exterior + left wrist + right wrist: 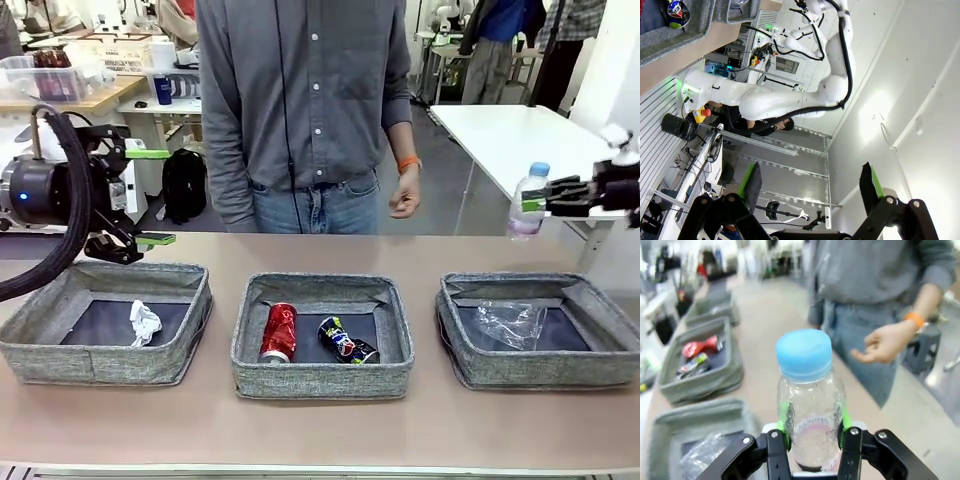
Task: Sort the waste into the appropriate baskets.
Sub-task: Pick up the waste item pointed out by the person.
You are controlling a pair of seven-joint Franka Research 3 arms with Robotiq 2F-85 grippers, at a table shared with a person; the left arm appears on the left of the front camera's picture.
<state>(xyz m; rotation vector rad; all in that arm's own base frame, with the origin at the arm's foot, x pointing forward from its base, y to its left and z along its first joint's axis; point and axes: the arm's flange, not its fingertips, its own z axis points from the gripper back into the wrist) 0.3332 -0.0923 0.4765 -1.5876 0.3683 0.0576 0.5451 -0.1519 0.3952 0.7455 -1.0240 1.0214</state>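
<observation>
The small water bottle (pixel 527 201) with the blue cap is up in the air, above the far right part of the table (pixel 320 430). The right gripper (pixel 541 198) pinches it from both sides. In the right wrist view the bottle (pixel 810 405) stands straight up, and the green pads (pixel 785 422) press on its clear sides, below the blue cap (pixel 804 354).

Under it and a bit nearer sits the right basket (pixel 540 368). A clear plastic bag (pixel 510 322) lies inside, squashed flat.

The middle basket (pixel 322 375) holds two cans. The red can (pixel 279 331) lies on the left. The dark blue-and-yellow can (pixel 347 340) lies just beside it on the right. I cannot tell if they touch.

The left basket (pixel 100 355) holds a small white paper wad (pixel 144 322).

The left gripper (pixel 150 197) hangs above the far edge of the left basket. Its two fingers are spread wide apart and nothing is between them. In the left wrist view the left gripper (pixel 812 186) points away from the table, at a white wall (pixel 920 75).

A person in a grey shirt (pixel 300 90) and jeans stands at the far side of the table, behind the middle basket. One hand (pixel 404 193) is held a little forward near the person's hip, fingers curled, with an orange band (pixel 407 163) on the wrist. It is well apart from the bottle.
</observation>
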